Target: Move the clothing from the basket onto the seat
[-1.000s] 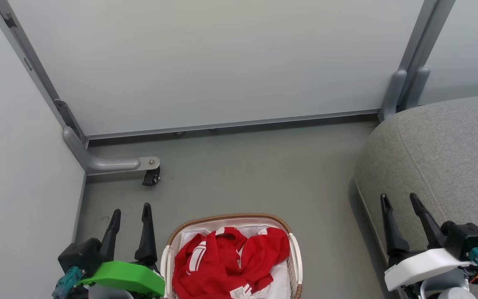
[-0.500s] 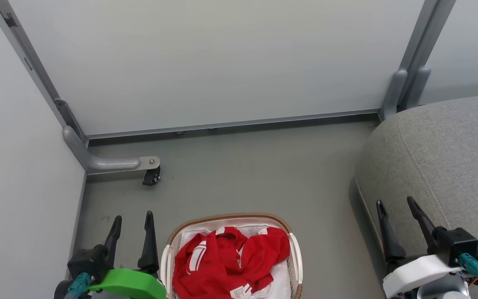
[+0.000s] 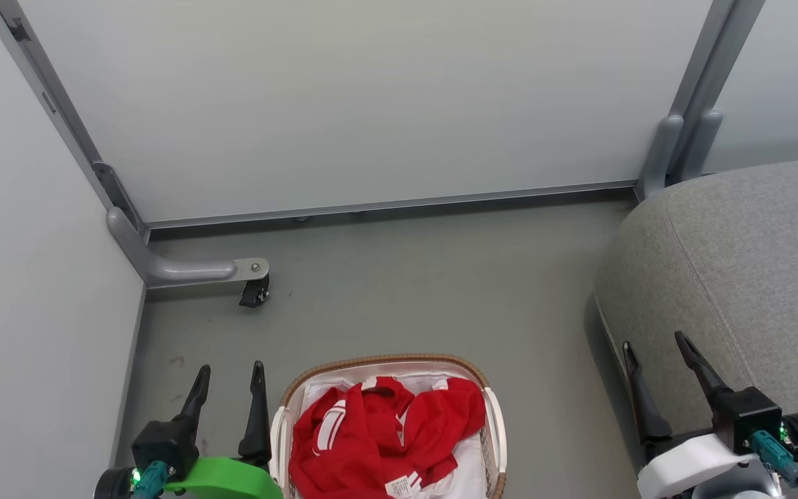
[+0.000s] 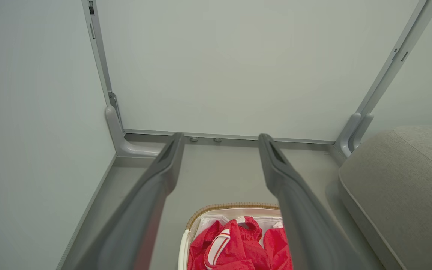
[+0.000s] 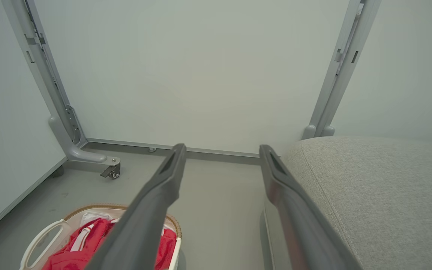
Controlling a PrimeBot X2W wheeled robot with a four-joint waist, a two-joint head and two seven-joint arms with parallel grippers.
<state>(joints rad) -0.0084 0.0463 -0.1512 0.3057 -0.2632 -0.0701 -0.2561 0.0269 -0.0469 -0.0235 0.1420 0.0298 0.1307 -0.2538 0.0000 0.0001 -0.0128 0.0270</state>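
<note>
Red clothing (image 3: 378, 436) with white stripes lies bunched in the white basket (image 3: 384, 363) with a brown woven rim, at the bottom middle of the head view. The clothing (image 4: 238, 247) and basket (image 4: 231, 206) also appear low in the left wrist view, and the clothing (image 5: 84, 247) and basket (image 5: 43, 234) at the lower left of the right wrist view. The grey seat (image 3: 752, 263) fills the right side. My left gripper (image 3: 229, 381) stands open just left of the basket, holding nothing. My right gripper (image 3: 655, 350) stands open over the seat's front-left edge, empty.
White partition panels with grey metal posts (image 3: 697, 97) close off the back and left. A grey support foot with a caster wheel (image 3: 255, 294) juts onto the grey floor (image 3: 427, 291) at the left. Floor lies between basket and seat (image 5: 369, 195).
Both grippers have drawn back toward the bottom of the head view, still open. The clothing and basket have not moved.
</note>
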